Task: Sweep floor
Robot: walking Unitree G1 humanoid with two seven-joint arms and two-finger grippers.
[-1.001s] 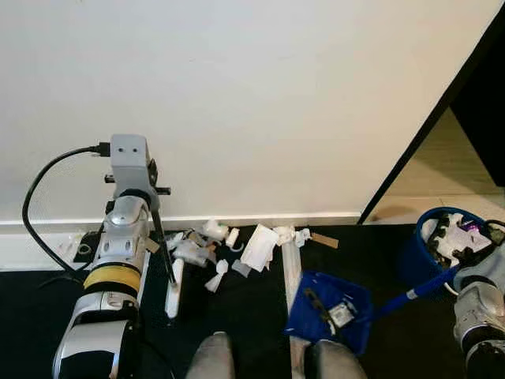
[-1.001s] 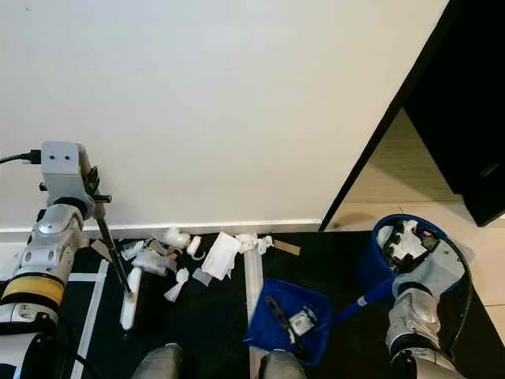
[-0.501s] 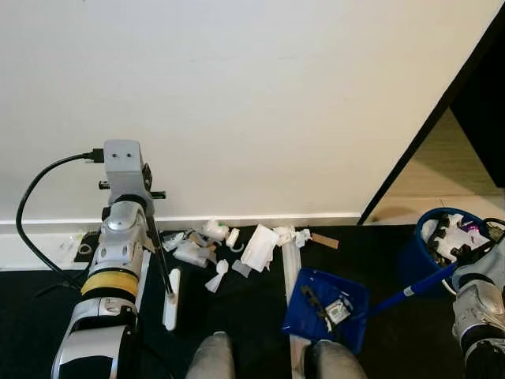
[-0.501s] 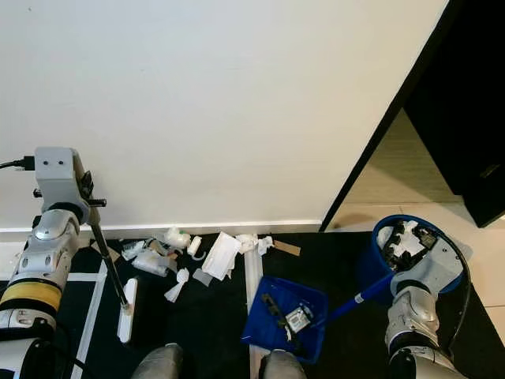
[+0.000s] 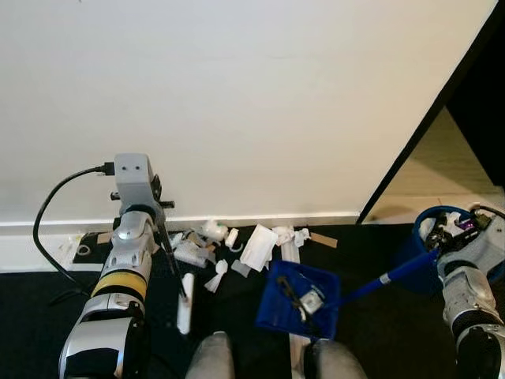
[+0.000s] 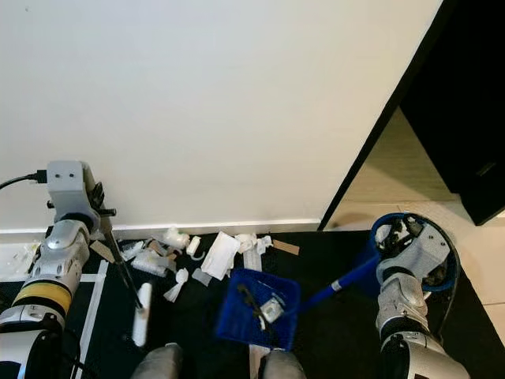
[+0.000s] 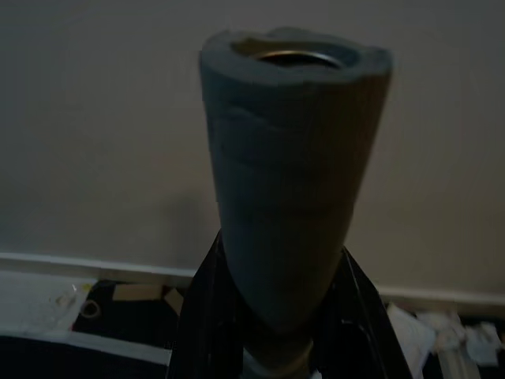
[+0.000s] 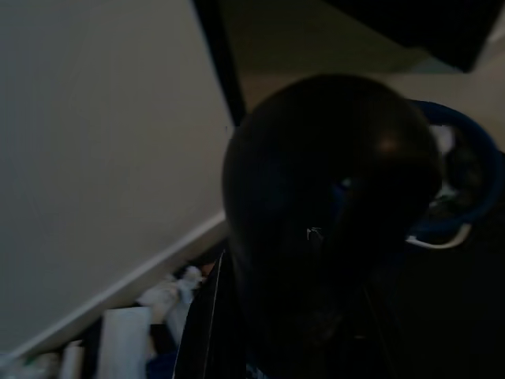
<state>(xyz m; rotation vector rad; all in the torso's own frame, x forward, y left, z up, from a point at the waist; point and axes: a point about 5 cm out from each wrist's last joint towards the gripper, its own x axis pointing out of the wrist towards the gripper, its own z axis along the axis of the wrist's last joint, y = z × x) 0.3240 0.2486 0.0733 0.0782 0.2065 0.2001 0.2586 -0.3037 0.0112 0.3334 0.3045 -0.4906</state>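
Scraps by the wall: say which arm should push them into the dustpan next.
Left. Its gripper holds the broom right beside the scraps, while the right arm's blue dustpan sits just past them.

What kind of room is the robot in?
Probably a hallway or the edge of a room in a home. There is a plain white wall with a baseboard, a dark floor strewn with paper scraps, and a doorway opening onto a lighter floor on the robot's right.

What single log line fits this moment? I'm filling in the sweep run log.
phase: sweeping | left pincer: shut on grey foam broom handle | right pincer: holding blue plastic dustpan | scattered white paper litter: by wall
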